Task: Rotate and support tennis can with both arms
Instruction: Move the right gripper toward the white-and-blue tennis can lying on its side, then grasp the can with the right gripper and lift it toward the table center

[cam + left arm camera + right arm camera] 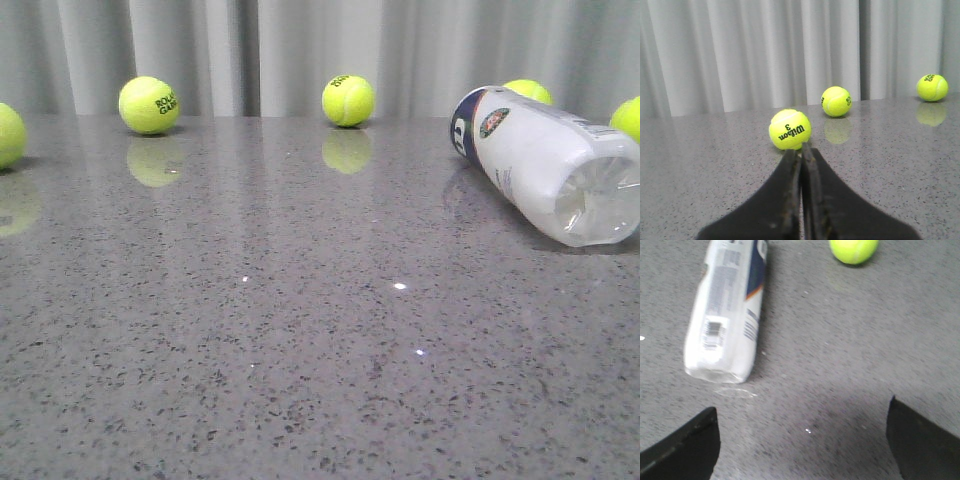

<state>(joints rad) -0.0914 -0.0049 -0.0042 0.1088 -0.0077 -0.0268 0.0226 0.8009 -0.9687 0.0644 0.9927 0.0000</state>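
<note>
While the tennis can (545, 160) lies on its side at the right of the grey speckled table (300, 350), neither arm is seen in the front view. The can's clear base is turned toward the camera and its navy end, with a round emblem, is pointed toward the curtain (300, 50). A tennis ball (528, 91) is partly hidden just behind the can, and another (628, 117) is cut by the right edge. Farther left, three more balls are set well apart along the back: one near the middle (348, 100), one printed in dark letters (148, 105), and one at the left edge (8, 135).

In the left wrist view, the left gripper (801, 155) is shown with its black fingers pressed together, nothing held between them. Just beyond the tips a Wilson ball (789, 129) is seen on the table, though whether it is touched cannot be told. Two further balls (836, 101) (932, 87) are seen behind it.

In the right wrist view, which is somewhat blurred, the right gripper (802, 440) is held with its jaws spread wide above bare table. The can, barcode uppermost, is seen apart from both fingers, nearer to one finger (685, 447) than to the other. One ball (854, 250) is seen beyond.
</note>
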